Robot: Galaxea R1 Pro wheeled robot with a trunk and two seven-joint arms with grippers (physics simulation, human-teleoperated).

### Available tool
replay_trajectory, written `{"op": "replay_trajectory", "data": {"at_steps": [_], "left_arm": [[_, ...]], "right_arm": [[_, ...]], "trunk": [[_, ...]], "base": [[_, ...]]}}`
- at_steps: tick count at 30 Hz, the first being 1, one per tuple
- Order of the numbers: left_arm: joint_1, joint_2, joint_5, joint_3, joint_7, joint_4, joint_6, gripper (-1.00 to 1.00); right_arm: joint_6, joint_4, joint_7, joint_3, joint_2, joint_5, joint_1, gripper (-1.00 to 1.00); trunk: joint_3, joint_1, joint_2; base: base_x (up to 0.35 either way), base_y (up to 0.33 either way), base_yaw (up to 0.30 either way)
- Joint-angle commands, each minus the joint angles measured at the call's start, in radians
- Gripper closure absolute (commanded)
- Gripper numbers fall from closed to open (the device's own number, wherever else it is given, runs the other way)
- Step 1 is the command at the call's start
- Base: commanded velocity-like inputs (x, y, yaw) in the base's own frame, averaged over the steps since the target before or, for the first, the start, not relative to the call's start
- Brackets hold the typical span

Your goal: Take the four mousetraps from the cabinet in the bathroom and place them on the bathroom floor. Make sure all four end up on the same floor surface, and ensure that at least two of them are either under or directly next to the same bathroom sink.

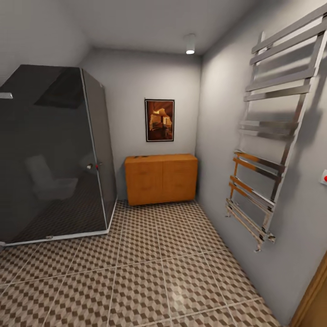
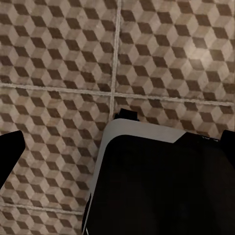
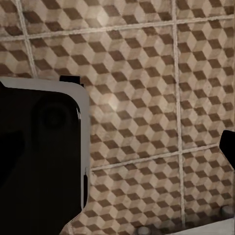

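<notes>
Position: robot stands well back in the bathroom, facing the cabinet (image 1: 161,178) against the far wall; bathroom floor (image 1: 150,277) of cube-pattern tiles lies between.
Mousetraps: a small dark speck sits on the cabinet top near its left end; too small to tell whether it is a trap; otherwise none can be made out, so they are judged to be inside or on the cabinet.
Sink: nowhere among the fixtures ahead; the drop-off spot must be found elsewhere.
Left gripper (image 2: 117,147): dark fingertips at both picture edges, spread wide, nothing between them; floor tiles and a dark grey-edged part of the robot's own body lie below.
Right gripper (image 3: 117,137): one dark fingertip at the edge over tiles; the other is not clear; spread or pressed together, cannot tell.
Risk, approach: the towel rail (image 1: 268,136) juts from the right wall and the glass shower cubicle (image 1: 54,154) flanks the left; a wide swing of base or arm in this channel could strike either.
Risk, grasp: traps are tiny and flat; a pinch may slip or push one out of reach.
Risk, placement: scattering traps away from one sink fails the condition.
Writing: none readable; the framed picture (image 1: 159,120) shows an orange-brown scene, no text; a red mark on a white plate at the right edge is unlabelled.
</notes>
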Motion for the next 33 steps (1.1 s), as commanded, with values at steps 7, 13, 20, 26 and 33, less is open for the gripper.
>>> {"op": "replay_trajectory", "data": {"at_steps": [7, 13, 20, 26, 33], "left_arm": [[-0.001, 0.0, 0.008, -0.006, 0.002, 0.001, -0.001, -1.0], [-0.001, 0.0, 0.008, -0.006, 0.002, 0.001, 0.001, -1.0], [-0.001, 0.0, 0.008, -0.006, 0.002, 0.001, 0.001, -1.0], [-0.001, 0.0, 0.008, -0.006, 0.002, 0.001, 0.001, -1.0], [-0.001, 0.0, 0.008, -0.007, 0.002, 0.001, 0.002, -1.0]], "right_arm": [[-0.005, 0.003, -0.003, -0.008, 0.0, 0.008, -0.001, -1.0], [-0.004, 0.003, -0.001, -0.008, 0.0, 0.008, -0.001, -1.0], [-0.004, 0.003, -0.001, -0.008, 0.0, 0.009, -0.001, -1.0], [-0.004, 0.003, -0.001, -0.008, 0.0, 0.01, -0.001, -1.0], [-0.004, 0.003, -0.001, -0.008, 0.0, 0.011, -0.001, -1.0]], "trunk": [[-0.002, 0.001, -0.001], [-0.002, 0.001, -0.001], [-0.002, 0.001, -0.001], [-0.002, 0.001, -0.001], [-0.002, 0.001, -0.001]], "base": [[0.322, 0.0, 0.106], [0.322, 0.0, 0.022], [0.322, 0.0, 0.002], [0.322, 0.0, 0.001], [0.322, 0.0, 0.0]]}}
